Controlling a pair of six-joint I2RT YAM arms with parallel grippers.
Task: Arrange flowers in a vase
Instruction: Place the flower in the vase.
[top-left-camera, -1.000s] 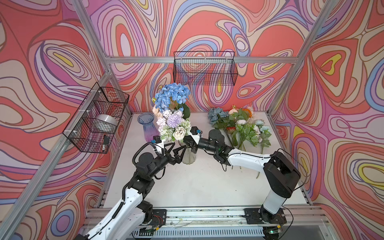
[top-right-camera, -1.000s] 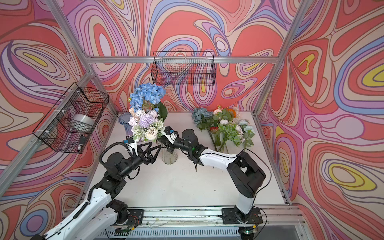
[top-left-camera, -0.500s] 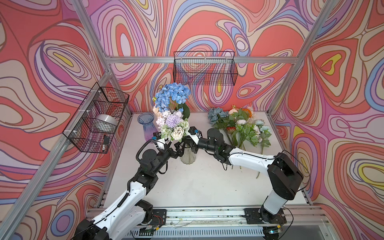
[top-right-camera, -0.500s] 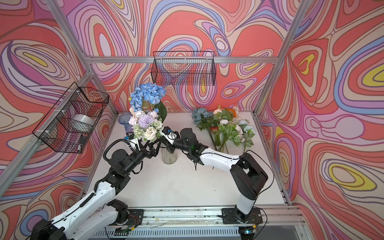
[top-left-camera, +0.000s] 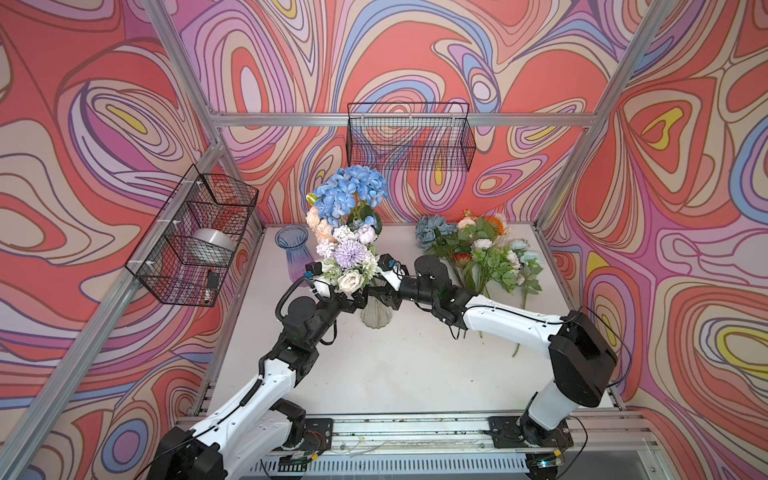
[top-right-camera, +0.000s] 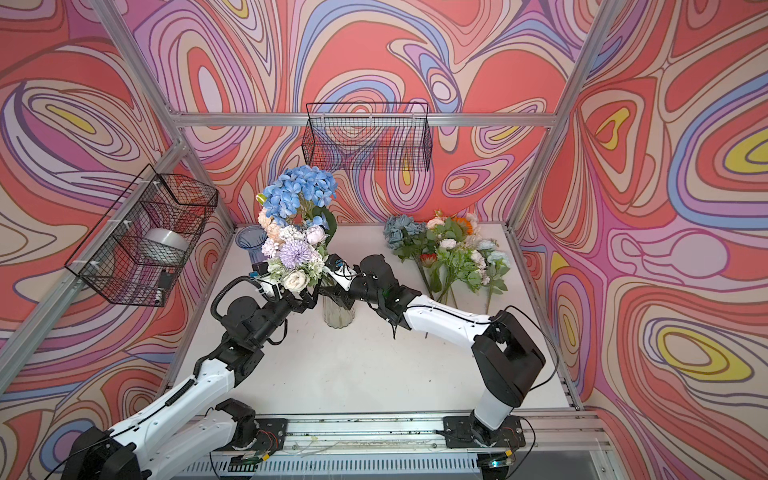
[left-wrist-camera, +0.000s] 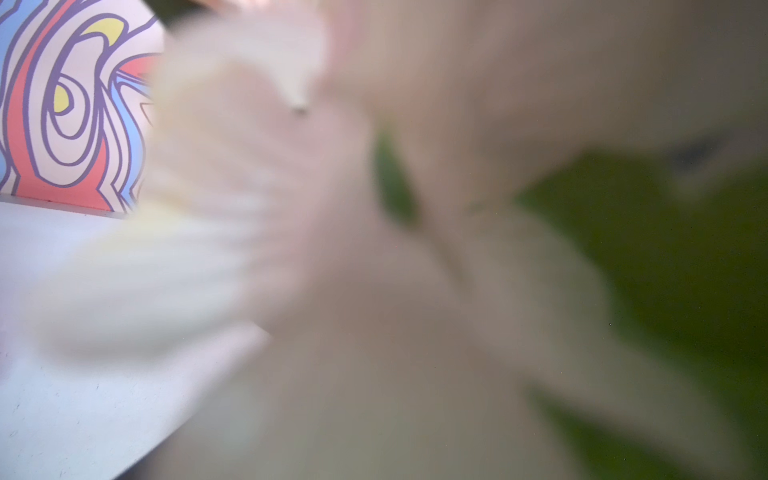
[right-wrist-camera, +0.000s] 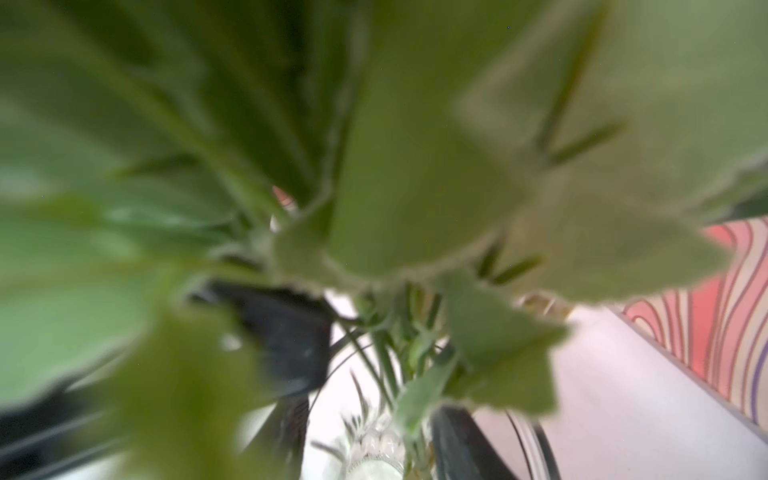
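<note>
Left claw (top-right-camera: 305, 301) gapes beside the vase (top-right-camera: 338, 316) neck. The right claw (top-right-camera: 330, 297) holds its fingers (right-wrist-camera: 457, 449) apart astride the stems, which shows only in the right wrist view. The left wrist view shows mostly blurred petals. Both top views show flowers (top-left-camera: 349, 232) bunched in one vase on the desk (top-left-camera: 395, 365), a loose pile (top-left-camera: 478, 253) far right, a second vase (top-left-camera: 293, 253) far left, and two baskets (top-left-camera: 409, 137).

My cameras
Both top views share the white tabletop (top-left-camera: 415, 365) from high, near; my wrist views press blurred into pastel artificial flowers (left-wrist-camera: 291, 208).
</note>
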